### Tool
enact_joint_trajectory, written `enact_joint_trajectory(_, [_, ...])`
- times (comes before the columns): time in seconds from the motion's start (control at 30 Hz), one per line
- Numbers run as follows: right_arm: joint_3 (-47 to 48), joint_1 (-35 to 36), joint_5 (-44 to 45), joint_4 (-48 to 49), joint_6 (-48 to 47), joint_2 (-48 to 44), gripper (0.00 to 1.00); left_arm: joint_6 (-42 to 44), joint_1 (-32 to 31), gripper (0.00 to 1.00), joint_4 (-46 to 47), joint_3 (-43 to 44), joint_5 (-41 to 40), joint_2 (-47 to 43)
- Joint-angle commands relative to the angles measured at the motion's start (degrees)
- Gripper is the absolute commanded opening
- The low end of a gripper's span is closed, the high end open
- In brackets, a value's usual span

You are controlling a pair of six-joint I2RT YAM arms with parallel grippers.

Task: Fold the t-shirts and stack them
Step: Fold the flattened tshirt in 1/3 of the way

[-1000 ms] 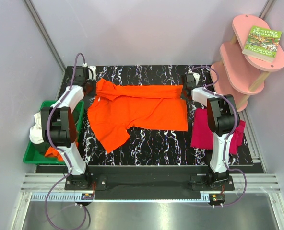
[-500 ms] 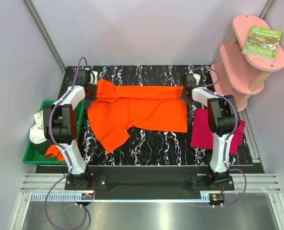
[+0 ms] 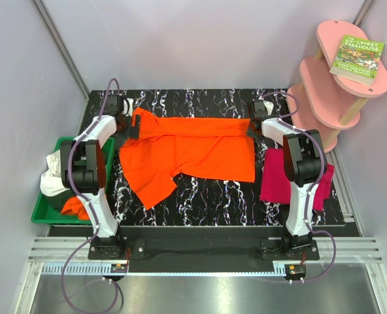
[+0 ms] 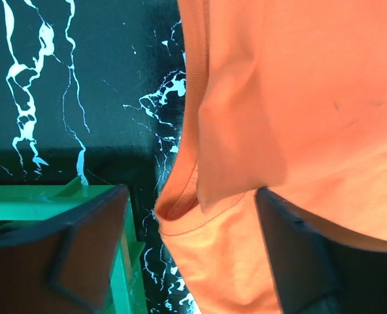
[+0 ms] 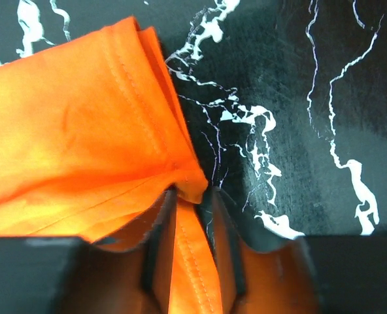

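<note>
Near right, a magenta shirt (image 3: 273, 180) lies at the table's edge. Near left, a green bin (image 3: 39, 214) holds more shirts. The orange shirt (image 3: 193, 150) lies spread mid-table. At its far right corner the right gripper (image 3: 253, 124) is slightly open around the cloth. At far left the left gripper (image 3: 127, 124) straddles the edge, fingers apart. This looks like the first fold, and the left gripper has just opened.
</note>
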Motion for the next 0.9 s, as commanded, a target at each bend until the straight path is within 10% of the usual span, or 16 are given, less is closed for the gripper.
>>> enact_joint_trajectory(0.0, [2.49, 0.60, -1.23, 2.41, -0.35, -5.92, 0.43, -1.62, 0.01, 0.92, 3.25, 0.82, 2.39, -6.54])
enact_joint_trajectory(0.23, [14.97, 1.66, -8.00, -0.73, -1.75, -2.68, 0.61, -4.70, -2.53, 0.93, 2.12, 12.32, 6.53, -3.04])
enact_joint_trajectory(0.33, [17.61, 1.92, -9.84, -1.53, -1.50, 0.40, 0.54, -4.09, -4.46, 0.90, 1.41, 15.48, 6.08, 1.97])
enact_joint_trajectory(0.5, [21.21, 1.92, -10.90, -2.67, -0.44, 6.37, 0.11, -3.74, -5.96, 0.74, 0.02, 20.24, 5.73, 9.96])
enact_joint_trajectory(0.87, [22.45, 1.92, -10.29, -5.84, 1.67, 11.13, 0.07, 0.57, -6.67, 0.69, -7.81, 28.15, 3.62, 19.47])
